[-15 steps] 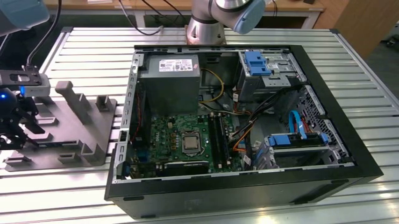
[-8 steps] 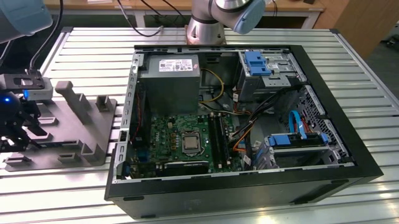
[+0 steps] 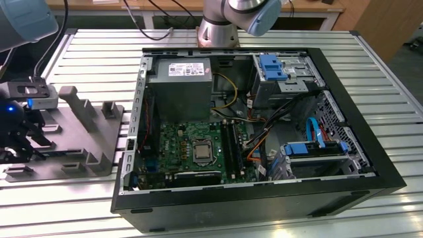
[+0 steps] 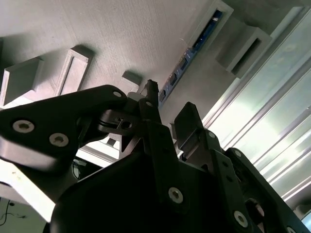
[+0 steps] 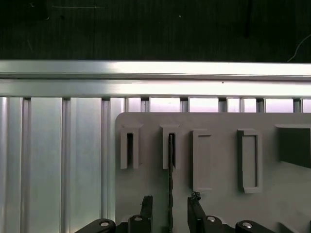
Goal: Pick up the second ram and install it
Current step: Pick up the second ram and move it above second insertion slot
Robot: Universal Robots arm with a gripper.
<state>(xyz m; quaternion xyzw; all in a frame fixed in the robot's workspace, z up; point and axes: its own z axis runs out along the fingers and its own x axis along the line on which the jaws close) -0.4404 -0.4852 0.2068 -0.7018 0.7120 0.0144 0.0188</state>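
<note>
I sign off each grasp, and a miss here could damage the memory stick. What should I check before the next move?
1. Second ram stands on edge in a slot of the grey fixture: ok.
2. Gripper straddles the second ram in the first wrist view: ok.
3. Jaws are open, with a gap to the ram on each side: ok.
4. Case is open and the motherboard is exposed: ok.
5. A memory slot on the motherboard is free: cannot tell.
</note>
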